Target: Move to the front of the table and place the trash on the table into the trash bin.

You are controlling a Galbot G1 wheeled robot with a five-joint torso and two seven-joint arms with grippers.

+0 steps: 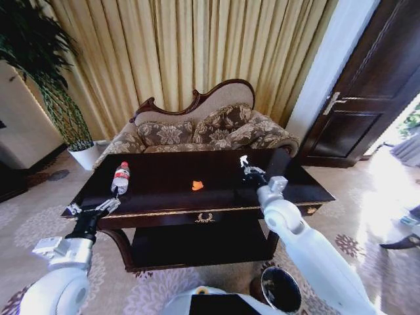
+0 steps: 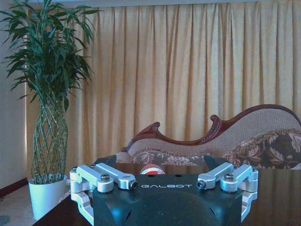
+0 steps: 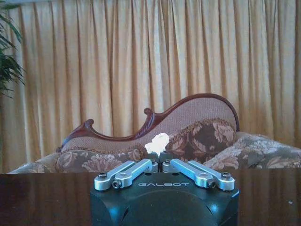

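— What stands on the table [image 1: 164, 197]?
— The bottle [image 1: 121, 178] lies near the left edge, the orange scrap [image 1: 197, 186] sits mid-top, and the right gripper [image 1: 247, 165], pinching the white scrap [image 1: 243, 159], hangs over the right half.
— Any open room?
— Bare wood between them and along the front edge. The sofa [image 1: 210, 131] blocks the far edge.

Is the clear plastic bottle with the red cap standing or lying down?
Lying down: the clear plastic bottle rests on its side on the dark glossy table.
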